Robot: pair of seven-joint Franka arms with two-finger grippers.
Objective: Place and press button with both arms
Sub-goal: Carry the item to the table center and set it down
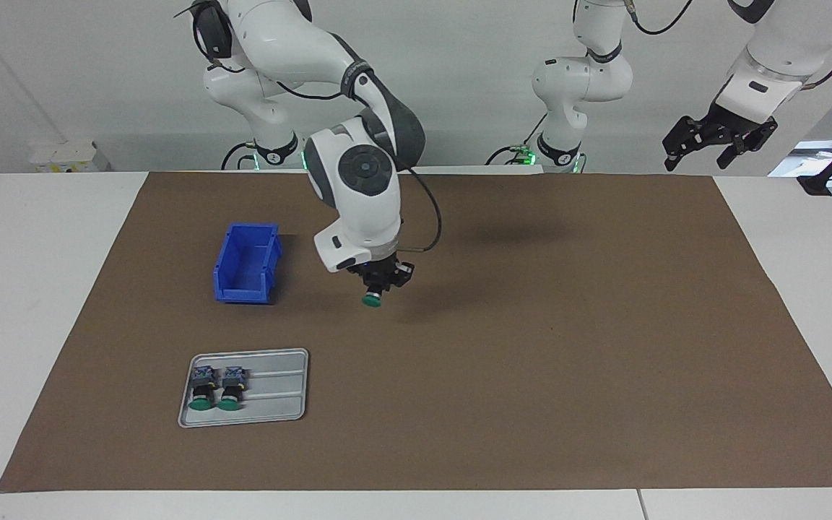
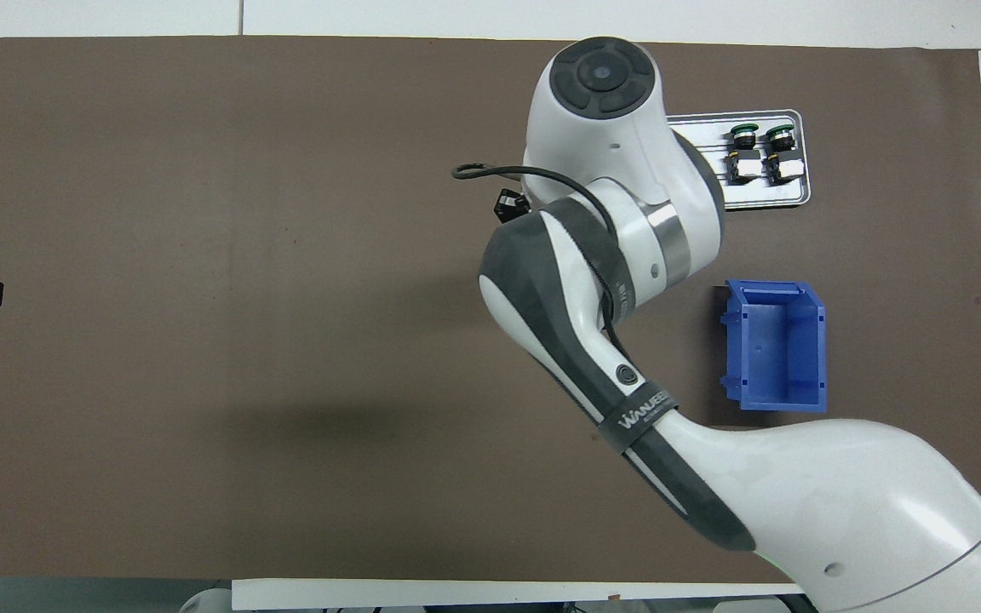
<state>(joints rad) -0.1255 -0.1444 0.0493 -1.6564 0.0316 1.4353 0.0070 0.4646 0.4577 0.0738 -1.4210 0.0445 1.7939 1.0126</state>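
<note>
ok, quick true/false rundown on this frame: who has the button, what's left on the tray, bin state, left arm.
1. The right gripper holds a green-capped button in the air over the brown mat. True.
2. Three buttons lie on the metal tray. False: only two buttons lie there, side by side at one end.
3. The blue bin has a button in it. False: it looks empty.
4. The blue bin stands nearer to the robots than the tray. True.
5. The left gripper is pressing a button. False: it waits raised over its own end of the table, touching nothing.
</note>
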